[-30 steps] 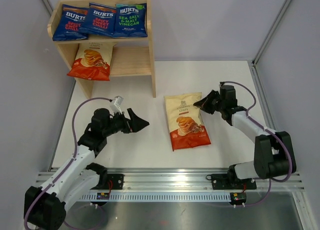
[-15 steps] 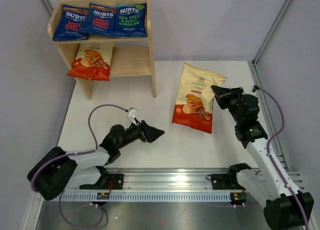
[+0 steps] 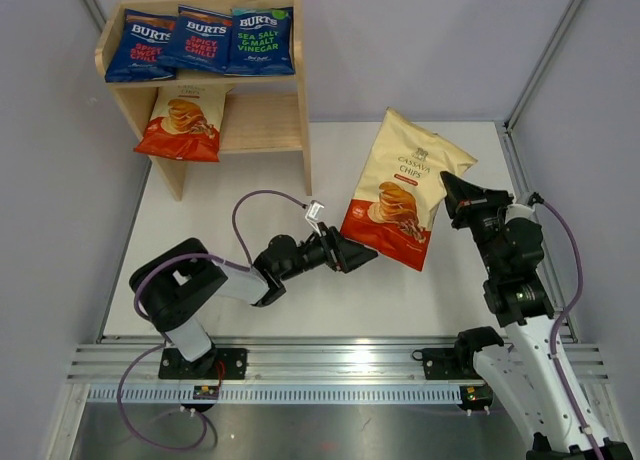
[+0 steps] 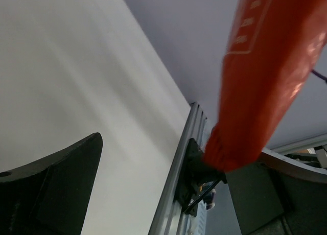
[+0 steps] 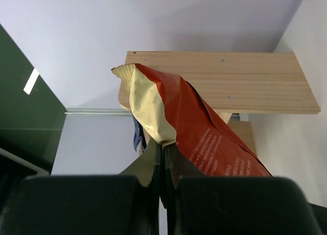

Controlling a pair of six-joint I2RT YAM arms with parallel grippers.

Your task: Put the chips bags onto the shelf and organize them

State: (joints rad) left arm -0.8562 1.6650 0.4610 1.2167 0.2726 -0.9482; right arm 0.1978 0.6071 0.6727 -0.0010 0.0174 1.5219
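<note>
Right gripper (image 3: pixel 452 191) pinches the cream bag (image 3: pixel 402 185) by its top corner; its red bottom hangs just ahead of the spread-jawed left gripper (image 3: pixel 352 257)

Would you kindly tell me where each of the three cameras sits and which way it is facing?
Top external: above and behind the bases, looking down on the table, shelf and both arms; the right gripper holds up the cream bag.
Left wrist: low over the table, facing a metal rail; its own fingers spread wide, the bag's orange bottom ahead.
Right wrist: looking along its shut fingers pinching the bag, shelf beyond.
Shared: all three see the cream bag; top and right wrist also see the shelf.
</note>
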